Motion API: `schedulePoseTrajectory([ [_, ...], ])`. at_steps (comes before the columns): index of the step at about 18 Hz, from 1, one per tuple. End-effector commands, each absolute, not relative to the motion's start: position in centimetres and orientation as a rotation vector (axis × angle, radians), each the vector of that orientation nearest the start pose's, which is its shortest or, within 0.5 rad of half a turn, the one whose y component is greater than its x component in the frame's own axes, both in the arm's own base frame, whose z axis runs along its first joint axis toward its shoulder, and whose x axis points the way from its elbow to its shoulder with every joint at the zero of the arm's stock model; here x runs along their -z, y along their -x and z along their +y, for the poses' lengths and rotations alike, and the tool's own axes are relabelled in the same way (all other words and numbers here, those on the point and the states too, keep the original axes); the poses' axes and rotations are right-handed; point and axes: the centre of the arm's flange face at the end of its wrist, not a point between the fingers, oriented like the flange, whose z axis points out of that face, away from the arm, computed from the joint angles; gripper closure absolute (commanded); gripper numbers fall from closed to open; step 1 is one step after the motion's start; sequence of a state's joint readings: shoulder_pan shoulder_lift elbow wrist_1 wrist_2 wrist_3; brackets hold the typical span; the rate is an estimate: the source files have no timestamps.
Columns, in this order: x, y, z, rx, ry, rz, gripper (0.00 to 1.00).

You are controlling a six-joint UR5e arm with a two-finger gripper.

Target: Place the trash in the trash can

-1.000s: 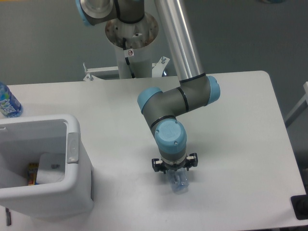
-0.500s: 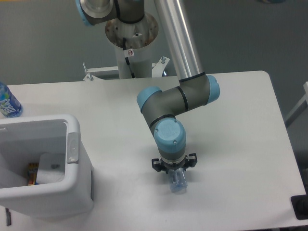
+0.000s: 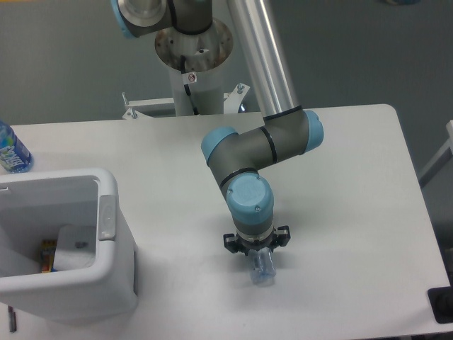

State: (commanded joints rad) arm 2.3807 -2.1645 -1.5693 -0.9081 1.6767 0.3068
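Holding still over the past second, the gripper [image 3: 257,249] is hanging over the table [image 3: 354,212] with the clear bottle [image 3: 262,268] poking out just beneath it. Whether the gripper is clenching the bottle cannot be told for certain, since the blue wrist is hiding the jaws from above; the bottle is keeping still along with the arm, which does not settle it. The bottle is sitting well to the right of the can, near the table's front edge, and it is unclear whether it is touching the surface or riding just above it. Inside the can, a white crumpled wrapper [image 3: 74,248] is lying at the bottom beside something colourful, so one piece of trash is judged to be already in. A second bottle [image 3: 10,152], with a bright blue label, is standing behind the can at the table's far left edge. Remaining work appears to be carrying the clear bottle across to the can and dropping it in.
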Motion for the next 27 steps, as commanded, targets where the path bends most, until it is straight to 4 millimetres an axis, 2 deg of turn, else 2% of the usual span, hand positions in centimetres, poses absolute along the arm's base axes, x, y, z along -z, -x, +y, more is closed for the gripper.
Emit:
schedulePoseTrajectory([
  [5,-22.5,40.6,55.4,-0.167,2.969,-0.785,0.41],
  [8,-24.7,41.5,55.5,-0.146,2.913,-0.791,0.41],
  [9,-25.8,41.6,55.7,-0.121,2.879,-0.788,0.41],
  [11,-28.1,42.4,54.9,-0.088,2.82,-0.803,0.41],
  [13,-29.8,42.9,54.7,-0.066,2.776,-0.81,0.42],
  [17,-34.3,44.4,55.9,-0.067,2.665,-0.812,0.43],
  [23,-42.0,46.0,56.3,-0.097,2.493,-0.843,0.43],
  [27,-47.6,45.8,56.1,-0.11,2.347,-0.871,0.43],
])
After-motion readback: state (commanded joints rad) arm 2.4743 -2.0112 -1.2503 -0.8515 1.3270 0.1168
